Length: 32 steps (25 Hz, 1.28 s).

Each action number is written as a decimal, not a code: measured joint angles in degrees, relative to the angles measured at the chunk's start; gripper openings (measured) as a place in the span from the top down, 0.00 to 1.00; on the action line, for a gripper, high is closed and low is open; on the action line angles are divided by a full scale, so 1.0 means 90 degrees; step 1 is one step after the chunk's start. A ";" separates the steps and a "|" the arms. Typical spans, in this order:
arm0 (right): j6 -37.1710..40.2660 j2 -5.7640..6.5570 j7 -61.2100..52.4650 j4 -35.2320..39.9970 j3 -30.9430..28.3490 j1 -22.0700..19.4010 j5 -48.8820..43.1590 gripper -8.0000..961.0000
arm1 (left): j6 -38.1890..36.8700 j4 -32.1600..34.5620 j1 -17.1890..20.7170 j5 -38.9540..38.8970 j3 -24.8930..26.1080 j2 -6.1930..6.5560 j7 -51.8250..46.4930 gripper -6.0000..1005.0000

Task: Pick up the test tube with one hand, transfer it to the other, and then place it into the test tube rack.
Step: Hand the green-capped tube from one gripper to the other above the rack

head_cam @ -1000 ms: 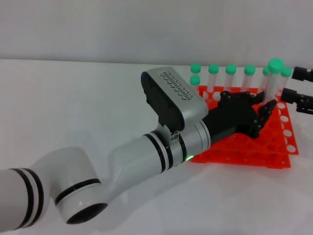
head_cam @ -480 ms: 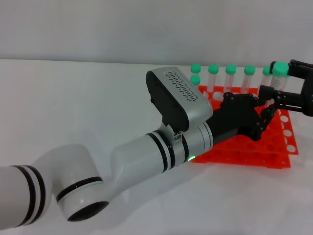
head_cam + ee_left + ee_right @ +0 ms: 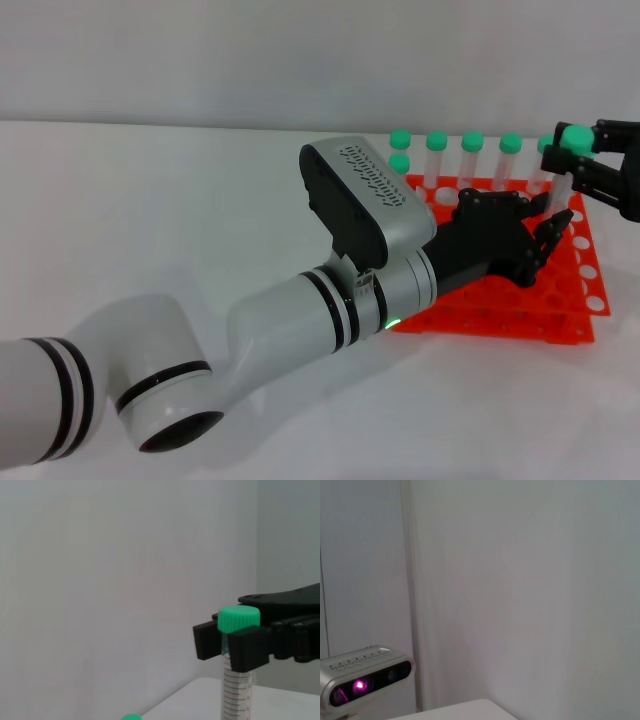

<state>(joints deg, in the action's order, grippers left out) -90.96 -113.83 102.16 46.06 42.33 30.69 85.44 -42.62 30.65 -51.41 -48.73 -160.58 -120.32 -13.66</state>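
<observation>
The test tube (image 3: 562, 178) stands upright above the far right part of the orange-red rack (image 3: 560, 300), its green cap (image 3: 573, 137) on top. My right gripper (image 3: 580, 160) reaches in from the right edge and is closing on the tube just below the cap. The left wrist view shows this close up: black fingers (image 3: 247, 650) stand open around the tube (image 3: 235, 690) under the cap. My left gripper (image 3: 548, 232), a black hand on a white-silver arm, hovers over the rack at the tube's lower end.
Several other green-capped tubes (image 3: 472, 150) stand in the rack's back row. The white table (image 3: 150, 200) stretches to the left. The left arm's wrist camera housing (image 3: 365, 195) sits over the rack's left side and also shows in the right wrist view (image 3: 365, 680).
My right gripper came in from the right and is closing on the tube below its cap. The tube stayed about where it was, and the left arm barely moved.
</observation>
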 joint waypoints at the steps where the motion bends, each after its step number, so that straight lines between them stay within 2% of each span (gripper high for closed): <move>1: -0.0007 0.0016 0.0003 -0.0001 0.0000 -0.0001 0.0000 0.52 | -0.0001 0.0002 0.0002 0.0000 0.0000 0.0000 0.0005 0.82; 4: -0.0025 0.0045 0.0003 -0.0029 0.0001 0.0002 0.0001 0.67 | -0.0001 0.0003 0.0007 0.0001 0.0000 0.0000 0.0009 0.82; 10: -0.0034 0.0076 -0.0043 -0.0047 0.0005 -0.0007 0.0000 0.74 | -0.0006 -0.0007 0.0040 0.0001 0.0000 0.0000 0.0011 0.82; 23: -0.0035 0.0150 -0.0193 -0.0090 -0.0178 -0.0084 0.0062 0.74 | -0.0108 -0.0014 0.0157 -0.0007 0.0008 0.0009 0.0227 0.82; 32: -0.0063 0.0142 -0.0287 -0.0097 -0.0325 -0.0117 0.0275 0.74 | -0.0454 0.0020 0.0586 0.0005 -0.0003 0.0004 0.0789 0.82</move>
<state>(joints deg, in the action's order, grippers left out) -91.53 -112.55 99.57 45.18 39.40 29.63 87.92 -46.70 30.83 -46.13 -48.69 -160.61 -120.29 -6.56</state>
